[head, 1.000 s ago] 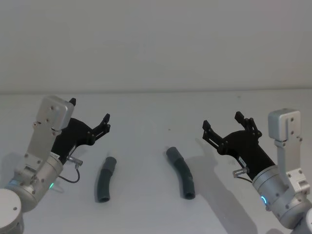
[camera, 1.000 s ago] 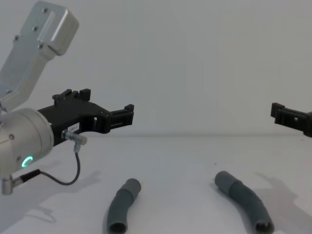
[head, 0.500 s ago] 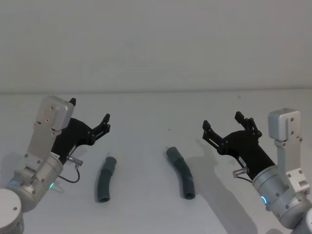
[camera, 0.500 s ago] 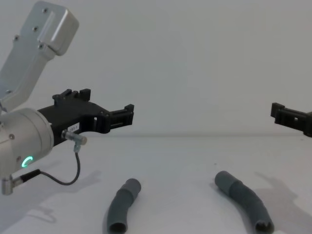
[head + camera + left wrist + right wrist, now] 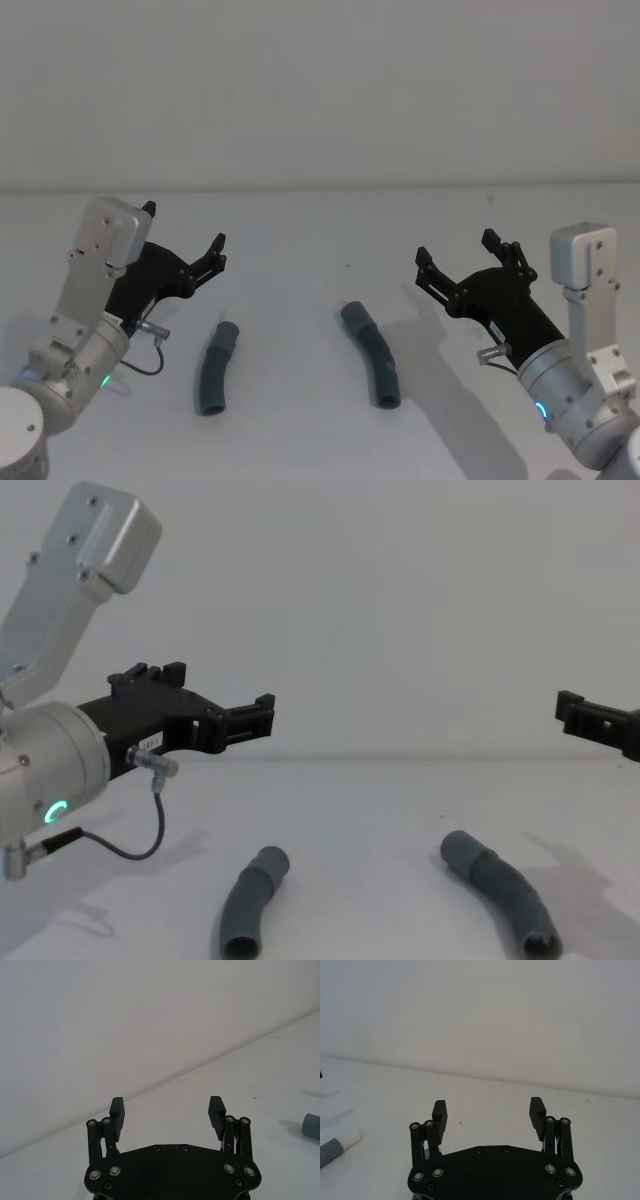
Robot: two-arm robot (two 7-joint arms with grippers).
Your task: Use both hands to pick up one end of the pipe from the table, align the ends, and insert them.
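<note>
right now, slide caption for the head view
Left gripper and right gripper, both open, above the table; shorter pipe piece and longer pipe piece lie untouched.

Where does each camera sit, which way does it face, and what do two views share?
Head: high, looking forward and down at the table; both arms, left gripper and right gripper open, flank the shorter pipe piece and longer pipe piece.
Chest: low, looking across the table; left arm large, right gripper at the right edge.
Left wrist: behind the left gripper's fingers, facing the wall; a pipe end at the edge.
Right wrist: behind the right gripper's fingers; whitish-tipped pipe end at the edge.
Head and chest share both pipe pieces.
</note>
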